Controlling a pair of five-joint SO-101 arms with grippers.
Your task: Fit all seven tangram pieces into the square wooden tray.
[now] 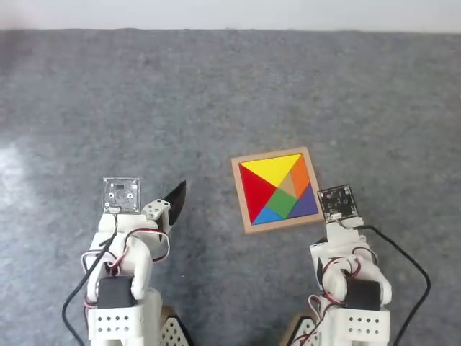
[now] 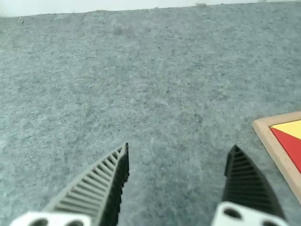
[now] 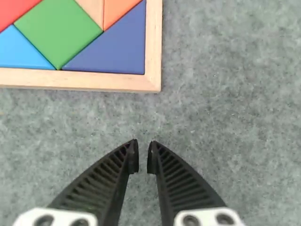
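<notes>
The square wooden tray lies right of centre on the grey felt, tilted a little. Its seven pieces fill it, among them the yellow triangle, red triangle, green square and indigo triangle. My right gripper is shut on nothing, resting on bare felt just off the tray's near right corner, close to the indigo triangle. My left gripper stands open and empty over the felt, left of the tray rim. One black finger shows beside the left arm.
Grey felt covers the whole table, with wide bare room on the left and at the back. A pale wall edge runs along the far side. The right arm carries a black cable looping to its right.
</notes>
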